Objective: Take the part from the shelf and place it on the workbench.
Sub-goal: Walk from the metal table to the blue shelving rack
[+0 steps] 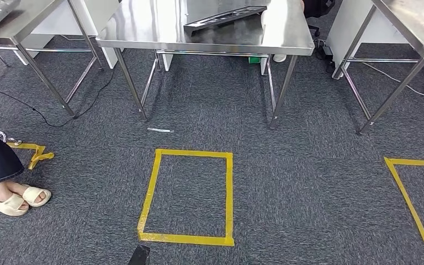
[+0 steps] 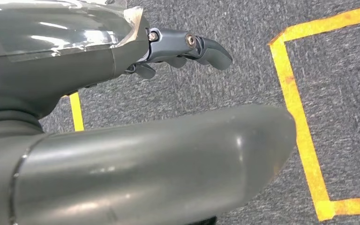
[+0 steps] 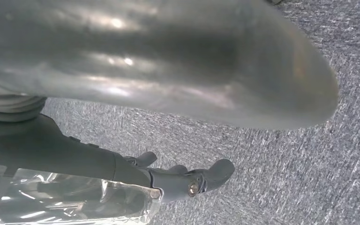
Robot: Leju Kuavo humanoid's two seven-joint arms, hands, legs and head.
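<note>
A long dark grey part point(image 1: 224, 17) lies slantwise on the steel workbench point(image 1: 143, 33) at the far middle of the head view. Both my arms hang down over the carpet. In the left wrist view my left hand point(image 2: 103, 65) holds nothing; its thumb and dark fingers point(image 2: 187, 47) are apart, above grey carpet and yellow tape. In the right wrist view my right hand point(image 3: 75, 154) is likewise empty, its fingers point(image 3: 192, 180) spread from the thumb over bare carpet.
A yellow tape square point(image 1: 229, 193) marks the carpet in front of the workbench, with another tape corner point(image 1: 406, 187) at the right. More steel tables stand at far left point(image 1: 11, 25) and far right point(image 1: 408, 22). A person's sandalled feet point(image 1: 11, 200) stand at the left. A cable point(image 1: 33, 107) trails on the floor.
</note>
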